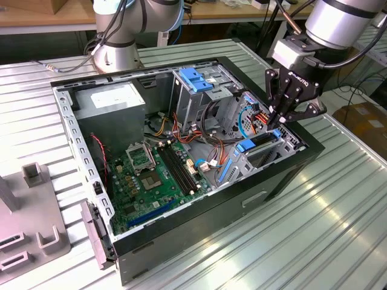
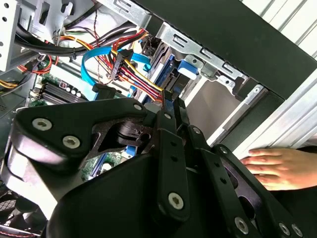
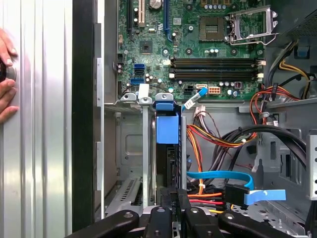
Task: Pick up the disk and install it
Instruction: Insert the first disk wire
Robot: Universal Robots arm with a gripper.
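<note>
Disk on edge in the drive bay, gripper closed at its end

You see the gripper (image 1: 279,116) at about three o'clock in the exterior view, over the open computer case (image 1: 284,175), its fingers drawn together at the upper end of the disk (image 1: 261,144). In the exterior view the disk stands on edge in the drive bay (image 1: 251,160) at the case's corner, long axis running from roughly eight o'clock to two o'clock; in the first wrist view it (image 3: 167,148) points straight at the motherboard (image 3: 193,44), blue rail end leading, the other end lying between the fingertips. Whether the fingers actually pinch the disk, you cannot tell. In the second wrist view a person's hand (image 2: 272,166) rests at four o'clock on the ribbed table (image 1: 338,229) beside the case.
</note>
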